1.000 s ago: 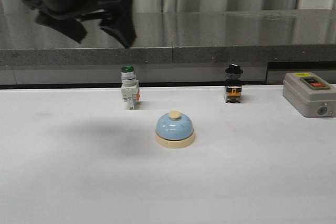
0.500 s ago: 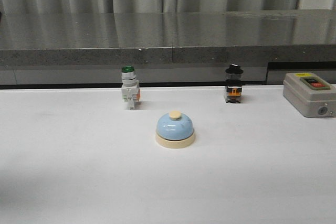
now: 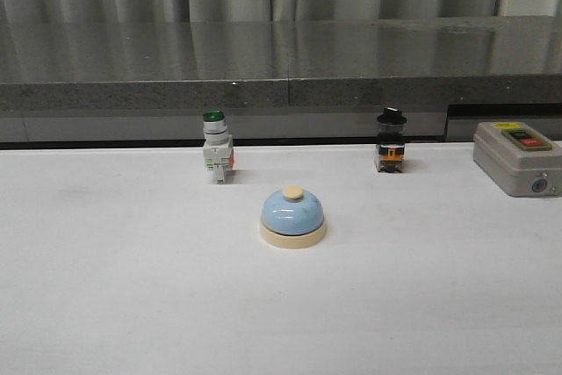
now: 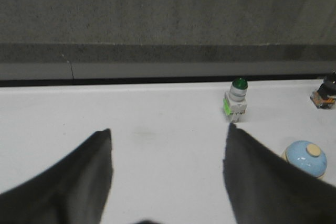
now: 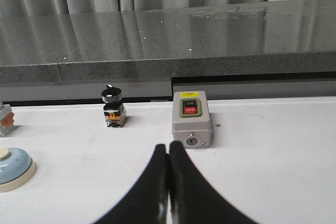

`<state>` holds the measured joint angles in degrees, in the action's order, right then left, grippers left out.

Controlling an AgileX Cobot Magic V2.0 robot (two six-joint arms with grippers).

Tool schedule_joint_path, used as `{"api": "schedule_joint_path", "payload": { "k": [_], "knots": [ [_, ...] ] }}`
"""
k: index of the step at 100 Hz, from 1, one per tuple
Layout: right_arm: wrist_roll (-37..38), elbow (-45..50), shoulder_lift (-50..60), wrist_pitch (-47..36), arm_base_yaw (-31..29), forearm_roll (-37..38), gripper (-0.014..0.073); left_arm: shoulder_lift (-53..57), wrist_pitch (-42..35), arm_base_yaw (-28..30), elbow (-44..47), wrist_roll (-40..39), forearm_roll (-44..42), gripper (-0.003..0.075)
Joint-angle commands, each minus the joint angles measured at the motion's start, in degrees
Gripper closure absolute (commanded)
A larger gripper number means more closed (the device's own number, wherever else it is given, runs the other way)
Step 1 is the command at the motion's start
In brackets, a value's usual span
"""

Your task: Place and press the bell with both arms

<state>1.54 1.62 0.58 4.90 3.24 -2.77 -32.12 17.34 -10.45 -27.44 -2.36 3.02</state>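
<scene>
The bell (image 3: 292,218) sits upright mid-counter (image 3: 132,305), free of both my grippers. I judge it light, rigid and slippery on the glossy dome, so I'd grip the cream base. My left gripper (image 4: 168,156) gapes wide beside it; my right gripper (image 5: 168,166) is pressed closed, apart.

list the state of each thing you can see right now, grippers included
bell: upright on the table, free of both grippers
green-capped switch: standing upright, behind the bell to its left
black-knobbed switch: standing upright, near the table's back edge
grey button box: resting flat, red and black buttons facing up
left gripper: open, empty
right gripper: shut, empty
</scene>
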Motion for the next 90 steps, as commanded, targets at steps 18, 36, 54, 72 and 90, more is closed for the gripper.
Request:
{"api": "schedule_joint_path", "payload": {
  "k": [18, 36, 54, 72, 90],
  "knots": [
    [-0.1, -0.9, 1.0, -4.9, -0.4, 0.6, 0.0654, 2.4, -4.2, 0.0, -1.5, -0.6, 0.6, 0.074],
    [-0.1, -0.9, 1.0, -4.9, -0.4, 0.6, 0.0654, 2.4, -4.2, 0.0, -1.5, -0.6, 0.6, 0.0739],
    [-0.1, -0.9, 1.0, -4.9, -0.4, 0.6, 0.0654, 2.4, -4.2, 0.0, -1.5, -0.6, 0.6, 0.0739],
    [-0.1, -0.9, 1.0, -4.9, -0.4, 0.6, 0.0654, 2.4, -4.2, 0.0, -1.5, -0.6, 0.6, 0.0739],
    [-0.1, -0.9, 1.0, -4.9, -0.4, 0.6, 0.0654, 2.4, -4.4, 0.0, -1.4, -0.6, -0.5, 0.0739]
  ]
}}
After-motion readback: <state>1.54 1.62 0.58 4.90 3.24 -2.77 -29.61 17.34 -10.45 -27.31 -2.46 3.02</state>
